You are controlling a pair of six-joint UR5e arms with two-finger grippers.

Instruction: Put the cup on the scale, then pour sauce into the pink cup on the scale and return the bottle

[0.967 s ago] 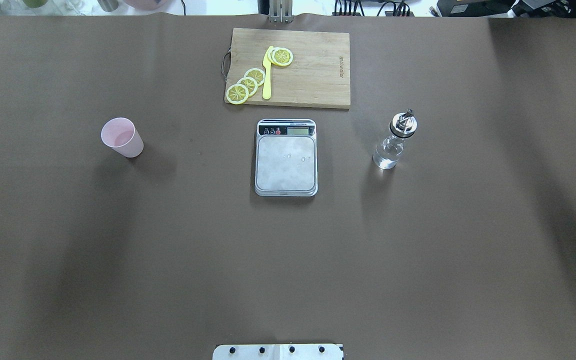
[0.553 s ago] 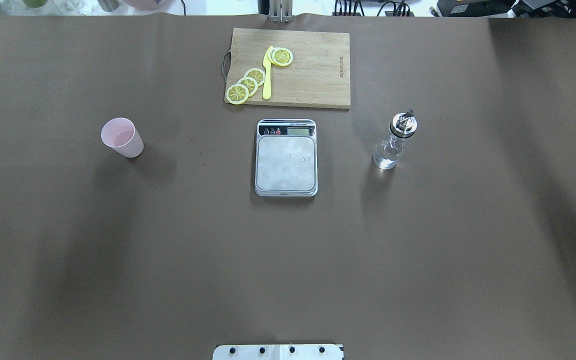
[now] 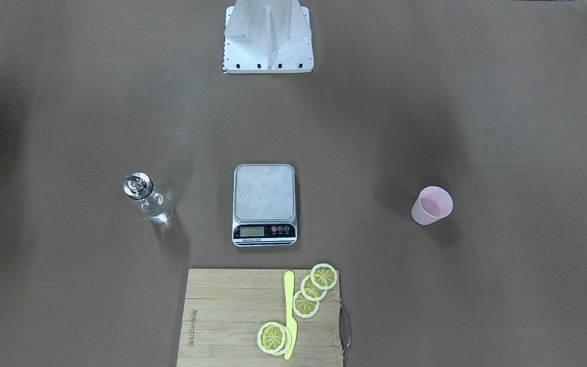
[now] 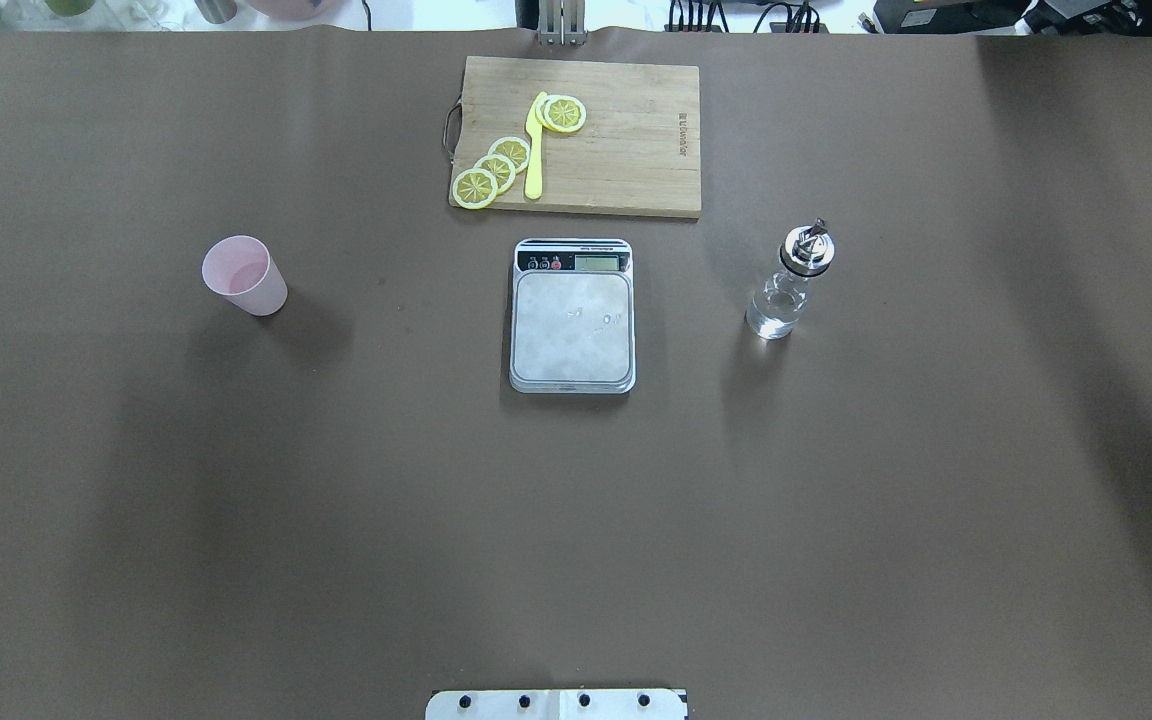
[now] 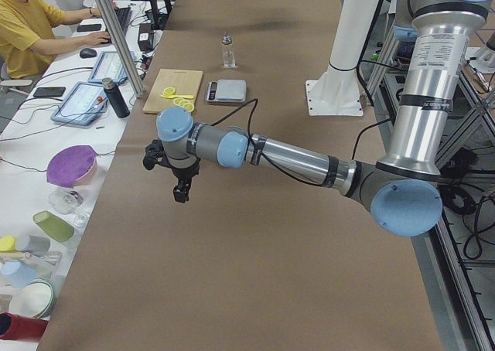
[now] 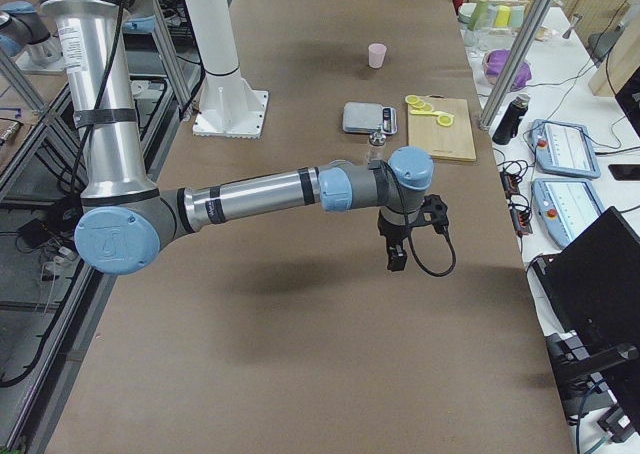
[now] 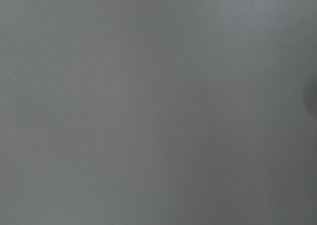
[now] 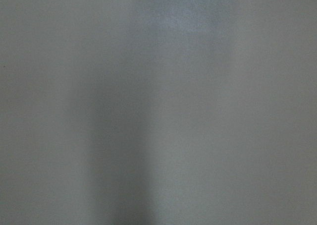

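1. So, nothing is in hand yet: the cup (image 4: 244, 275) stands upright on the worktop (image 4: 576, 540), toward its left end and well apart from the scale (image 4: 572, 320).
2. The scale sits midway between the two ends, nearer the far edge, its platform bare (a few tiny specks aside). The cutting board (image 4: 626, 150) lies just beyond it.
3. The bottle (image 4: 786, 290) stands upright toward the right end, level with the scale and not touching it.
4. The left pincer (image 5: 180, 195) hangs pointing down over bare worktop near the left end, and the right pincer (image 6: 395, 262) does the same near the right end. Only the side views catch them, so you cannot tell whether either is open or closed.
5. Expect the cup to be light, thin-walled and easy to tip. Because it tapers, take it across the wall just below the rim, with a gentle squeeze.
6. The bottle is glass, so probably slick and breakable. Grip the round body below the metal cap, never the thin spout.
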